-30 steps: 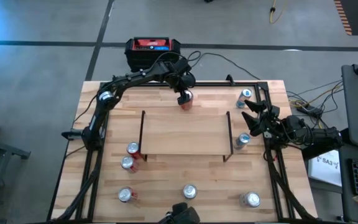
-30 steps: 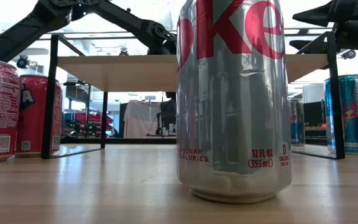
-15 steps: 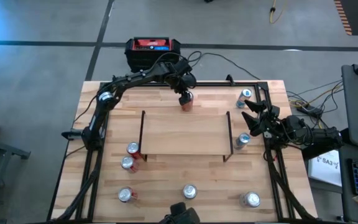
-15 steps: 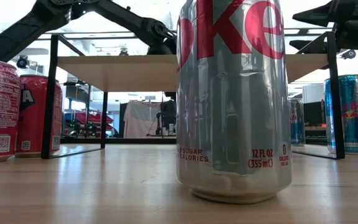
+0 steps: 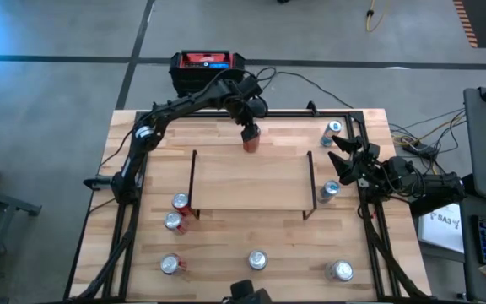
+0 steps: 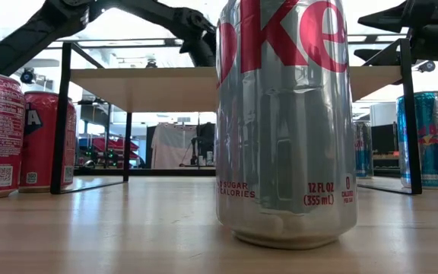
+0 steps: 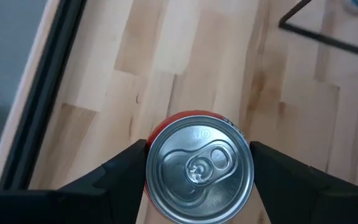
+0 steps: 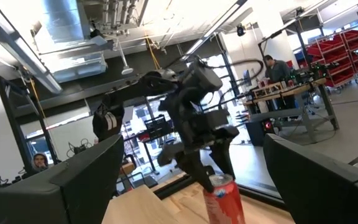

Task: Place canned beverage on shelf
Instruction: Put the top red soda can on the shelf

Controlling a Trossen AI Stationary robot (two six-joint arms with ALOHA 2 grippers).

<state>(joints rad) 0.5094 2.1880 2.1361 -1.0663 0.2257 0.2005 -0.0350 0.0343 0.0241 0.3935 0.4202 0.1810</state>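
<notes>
From above, I have the left gripper (image 5: 250,135) on a red can (image 5: 251,143) that stands upright just behind the shelf (image 5: 251,181), near the middle of its back edge. The shelf lies straight ahead of the can toward the table's front, so I judge the move to be a lift and a short carry forward over that edge. The right gripper (image 5: 342,160) waits off the shelf's right end

In the low view, a big silver can (image 6: 286,122) blocks most of the shelf (image 6: 143,84), and both arms show above the board; the red can is hidden

At the left wrist, the fingers (image 7: 120,174) press both sides of the can (image 7: 199,167), its axis vertical, lid up

At the right wrist, that arm's fingers (image 8: 86,168) stand spread on nothing, and across the table the left gripper (image 8: 211,169) pinches the can (image 8: 224,198) from above
</notes>
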